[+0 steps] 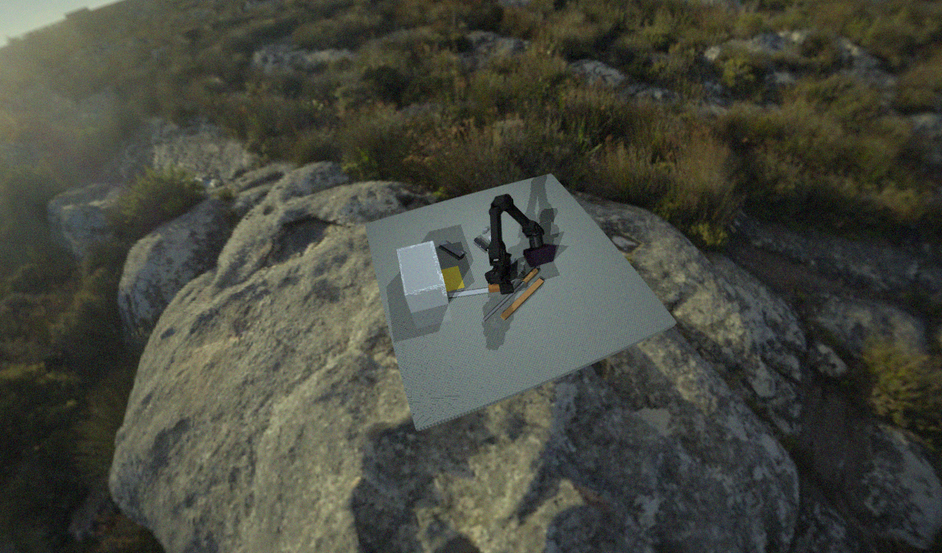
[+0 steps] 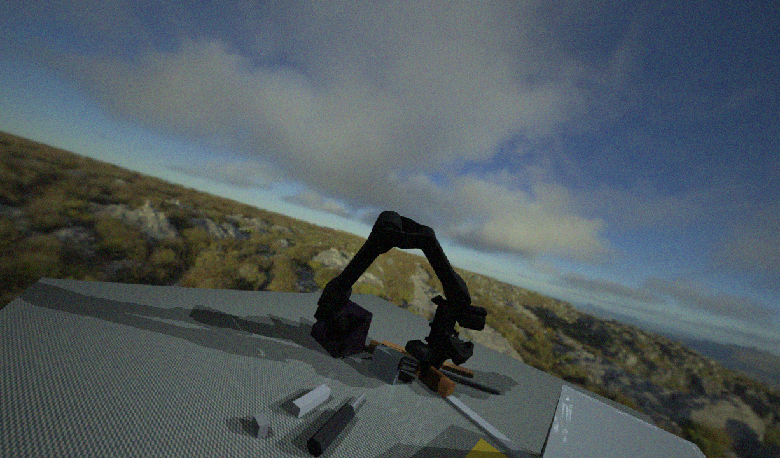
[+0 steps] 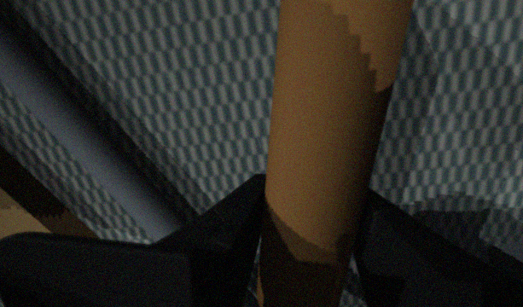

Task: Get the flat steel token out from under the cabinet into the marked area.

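From the top, the long tool's pale blade (image 1: 469, 292) (image 2: 478, 421) reaches the cabinet (image 1: 420, 268) (image 2: 614, 427), nearer the surface's left edge (image 1: 393, 343), beside the yellow area (image 1: 452, 277) (image 2: 483, 450); the token isn't visible.

Exterior: draw the blade back low and straight, missing the grey block (image 2: 385, 364).

Wrist: the jaws (image 2: 429, 367) grip its orange handle (image 1: 494, 289) (image 2: 436, 381) (image 3: 325, 128); keep it from twisting.
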You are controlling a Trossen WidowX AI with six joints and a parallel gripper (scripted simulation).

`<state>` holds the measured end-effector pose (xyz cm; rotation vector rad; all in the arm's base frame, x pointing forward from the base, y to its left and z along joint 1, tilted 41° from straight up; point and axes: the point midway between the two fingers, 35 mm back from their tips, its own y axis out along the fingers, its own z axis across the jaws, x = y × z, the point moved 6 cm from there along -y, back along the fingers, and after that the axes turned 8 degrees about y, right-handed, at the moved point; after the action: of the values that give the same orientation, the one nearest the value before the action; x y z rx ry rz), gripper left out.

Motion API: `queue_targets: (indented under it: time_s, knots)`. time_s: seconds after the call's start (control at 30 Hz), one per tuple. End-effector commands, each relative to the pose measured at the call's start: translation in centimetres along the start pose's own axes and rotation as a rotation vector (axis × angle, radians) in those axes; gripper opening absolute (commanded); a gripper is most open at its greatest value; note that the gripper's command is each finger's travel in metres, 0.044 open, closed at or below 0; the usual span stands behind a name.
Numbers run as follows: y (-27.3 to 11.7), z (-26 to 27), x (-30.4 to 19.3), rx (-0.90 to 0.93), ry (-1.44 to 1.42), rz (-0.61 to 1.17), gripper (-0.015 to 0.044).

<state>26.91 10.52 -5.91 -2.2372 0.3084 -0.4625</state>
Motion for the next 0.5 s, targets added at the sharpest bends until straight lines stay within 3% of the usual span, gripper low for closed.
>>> queue_targets:
  time_s: [0.0, 0.03, 0.3, 0.47]
  knots:
    - [-0.10, 0.09, 1.03, 0.006, 0.002, -0.001, 0.0000]
    - [-0.10, 0.08, 1.11, 0.006, 0.002, -0.001, 0.0000]
    - [0.03, -0.05, 0.59, 0.000, 0.002, 0.000, 0.0200]
    - [0.03, -0.04, 0.60, 0.001, 0.003, 0.000, 0.0200]
